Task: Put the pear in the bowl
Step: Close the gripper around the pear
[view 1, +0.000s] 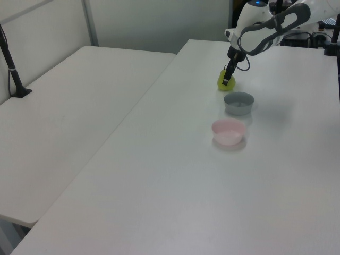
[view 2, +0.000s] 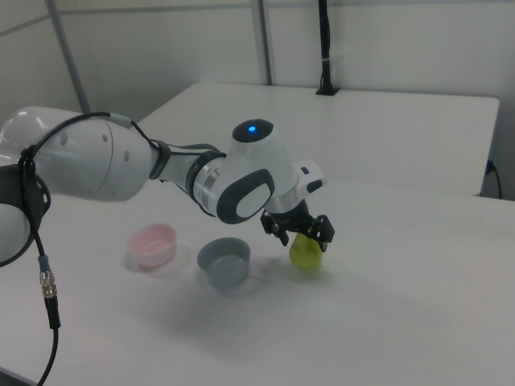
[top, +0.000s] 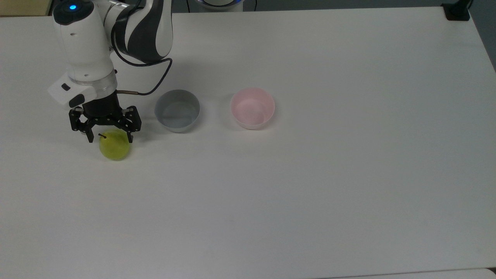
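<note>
Black two-finger tool [top: 111, 138] is spread wide, low over the small shiny yellow-green pear [top: 114, 146] on the white surface [top: 310, 193]. Not grabbed yet. Pale pink round plastic bowl [top: 252, 108] sits empty, past the grey bowl [top: 177, 111].

Pear [top: 114, 145] top behind gripper [top: 110, 138].

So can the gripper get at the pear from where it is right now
Probably yes. The gripper is open right over the pear, one finger on each side of its top, nothing else between them. The grey bowl stands apart, on the top view's right.
</note>
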You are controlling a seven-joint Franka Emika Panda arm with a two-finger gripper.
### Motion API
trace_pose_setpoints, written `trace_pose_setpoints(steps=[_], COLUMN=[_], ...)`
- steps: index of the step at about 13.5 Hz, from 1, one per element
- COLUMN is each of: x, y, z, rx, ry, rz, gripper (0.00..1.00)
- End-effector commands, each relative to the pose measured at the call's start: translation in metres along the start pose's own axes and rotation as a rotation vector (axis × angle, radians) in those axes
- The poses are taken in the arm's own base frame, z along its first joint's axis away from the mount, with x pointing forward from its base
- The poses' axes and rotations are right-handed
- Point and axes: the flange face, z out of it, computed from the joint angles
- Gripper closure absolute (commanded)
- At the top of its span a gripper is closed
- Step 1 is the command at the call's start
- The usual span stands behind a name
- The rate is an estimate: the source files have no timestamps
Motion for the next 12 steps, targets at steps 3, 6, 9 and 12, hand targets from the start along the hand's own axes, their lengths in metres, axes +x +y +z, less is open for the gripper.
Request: trace_pose_setpoints(steps=[3,6,9,12], x=[0.000,0.000,0.003,0.007], y=[-0.007,-0.007,-0.007,-0.006], z=[0.005,0.005,-0.005,-0.032], rx=[-0.004,-0.006,-0.007,0.008], ry=[0.020,0.013,0.020,-0.013], rz=[0.003,-0.021,-0.025,-0.039], gripper=[0.64,0.87,0.87,0.88])
